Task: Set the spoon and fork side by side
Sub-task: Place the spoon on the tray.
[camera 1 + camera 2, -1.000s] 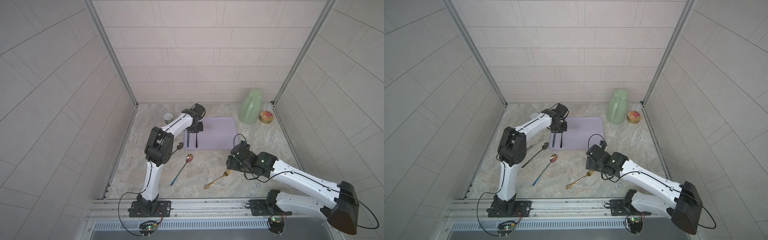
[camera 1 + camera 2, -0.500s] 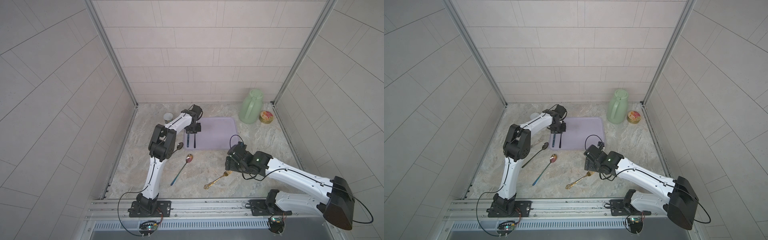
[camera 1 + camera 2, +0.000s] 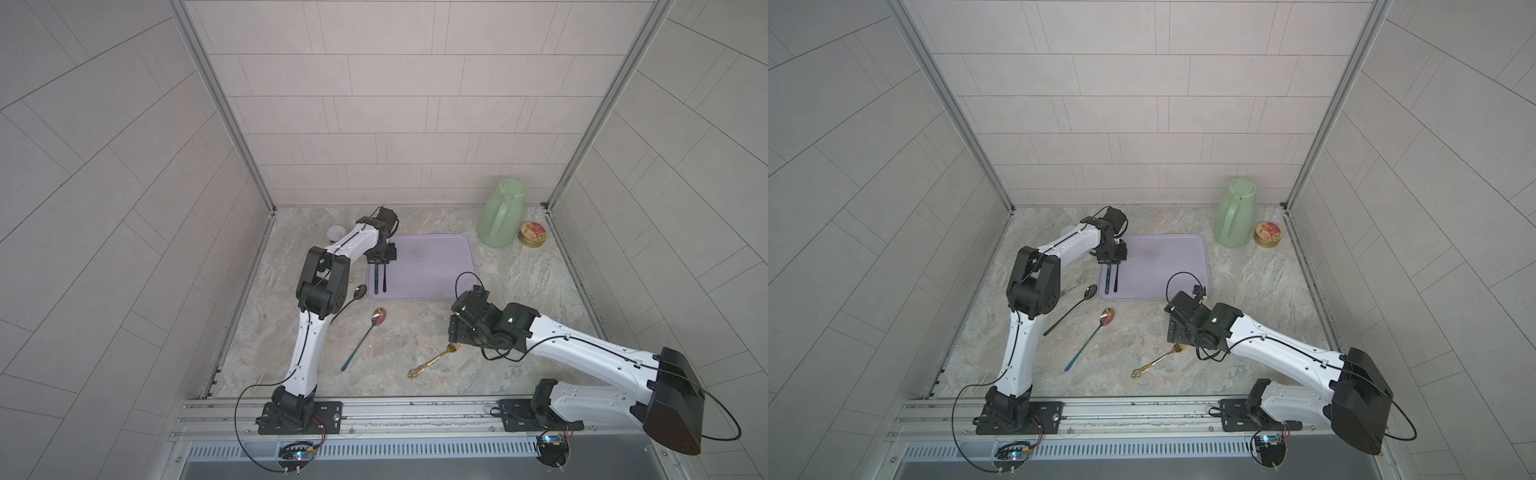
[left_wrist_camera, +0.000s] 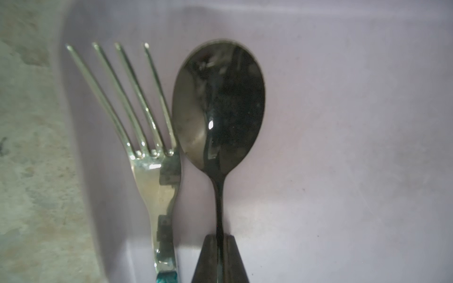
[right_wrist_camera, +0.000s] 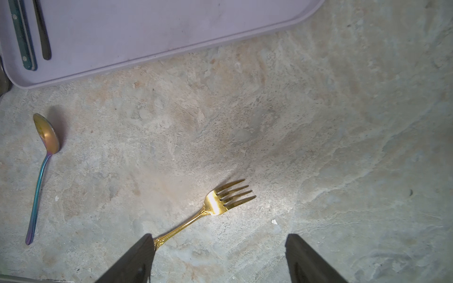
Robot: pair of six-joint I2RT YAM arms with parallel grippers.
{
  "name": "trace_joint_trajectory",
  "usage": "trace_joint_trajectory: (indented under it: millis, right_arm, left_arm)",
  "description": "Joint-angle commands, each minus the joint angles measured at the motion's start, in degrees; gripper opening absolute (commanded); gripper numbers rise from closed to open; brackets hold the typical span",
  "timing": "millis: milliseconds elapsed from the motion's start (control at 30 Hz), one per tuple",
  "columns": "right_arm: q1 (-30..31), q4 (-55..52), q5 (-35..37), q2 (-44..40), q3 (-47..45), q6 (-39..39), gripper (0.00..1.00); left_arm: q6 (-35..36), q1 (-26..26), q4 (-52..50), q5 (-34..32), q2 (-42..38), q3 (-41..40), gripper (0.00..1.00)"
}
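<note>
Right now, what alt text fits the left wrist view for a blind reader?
A silver fork and a dark spoon lie side by side on a lilac tray, heads the same way. The left gripper pinches the spoon's handle; stone table shows beside the tray.

The dark, mirror-polished metal spoon (image 4: 218, 103) is gleaming glossily, its bowl reflecting its surroundings. The silver metal fork with 4 tines and a teal handle (image 4: 157, 186) is shining bright and smooth. The lavender rectangular plastic tray (image 4: 343, 122) is looking matt and is showing faint scuffs. The marbled beige-grey stone-look tabletop (image 5: 245, 122) is appearing dull and mottled. The ornate gold metal fork (image 5: 215, 204) is glinting strongly, while the iridescent rainbow-tinted metal spoon (image 5: 47, 137) is giving off a satiny sheen. The pale green plastic jug (image 3: 500, 216) is looking smooth and semi-matt.
</note>
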Motion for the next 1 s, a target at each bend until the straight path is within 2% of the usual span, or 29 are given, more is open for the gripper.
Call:
trace_joint_trajectory:
  millis: [0,233,433,700,967]
  right_arm:
    - [0.6,0.3,0.2,0.6,0.8,0.8,0.86]
    - [1.2,0.2,0.5,0.6,1.2,1.3,0.86]
    - [1.6,0.1,0.5,0.8,1.5,1.5,0.86]
    - [2.5,-0.6,1.0,0.7,2.0,1.8,0.86]
    - [3.7,-1.2,1.7,1.1,3.2,2.8,0.86]
  left_arm:
    - [0.7,0.0,-0.4,1.3,1.6,1.9,0.09]
    - [-1.8,0.0,-1.1,3.7,1.6,2.0,0.14]
    - [-5.4,0.1,-0.3,5.0,-1.6,-2.1,0.14]
    - [-5.4,0.0,-1.5,4.6,-2.0,-2.5,0.14]
    - [-4.3,-1.1,-2.6,3.6,-9.8,-6.5,0.24]
